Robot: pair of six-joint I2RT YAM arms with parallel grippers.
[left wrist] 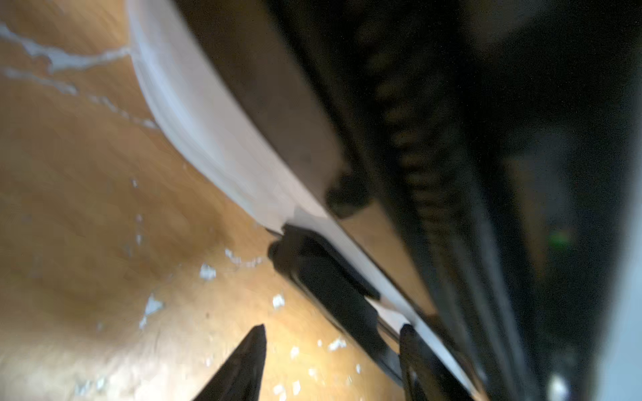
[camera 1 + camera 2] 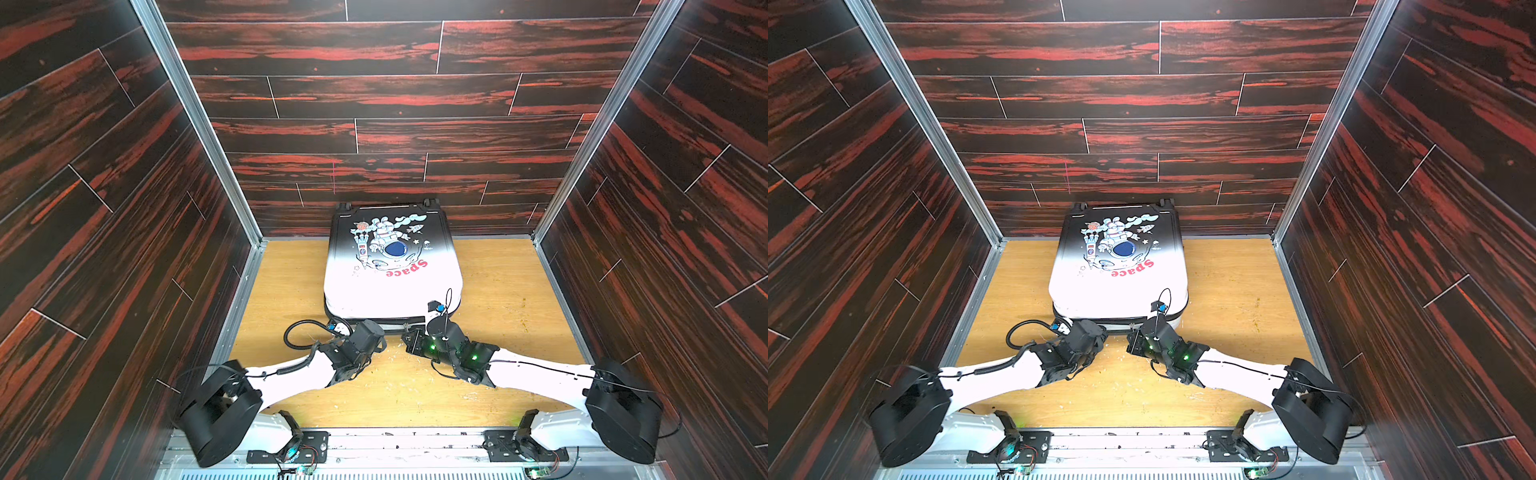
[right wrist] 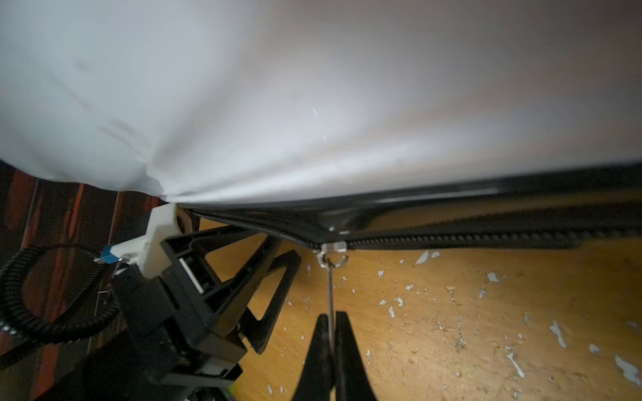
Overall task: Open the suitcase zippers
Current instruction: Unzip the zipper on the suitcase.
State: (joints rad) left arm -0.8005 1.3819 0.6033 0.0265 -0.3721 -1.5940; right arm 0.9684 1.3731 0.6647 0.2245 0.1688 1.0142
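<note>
The suitcase lies flat against the back wall, astronaut print up. Both grippers sit at its near edge. In the right wrist view its white shell fills the top, with the dark zipper track along the seam. My right gripper is shut on the thin metal pull tab, which hangs from the silver slider. My left gripper stands open beside the seam. One of its fingers is close against the white shell edge, next to a blurred black part.
The wooden table is flecked with white chips. Dark red wood-panel walls close in the left, right and back. The left arm's black cable loop lies by the suitcase's near left corner. Both arm bases stand at the front rail.
</note>
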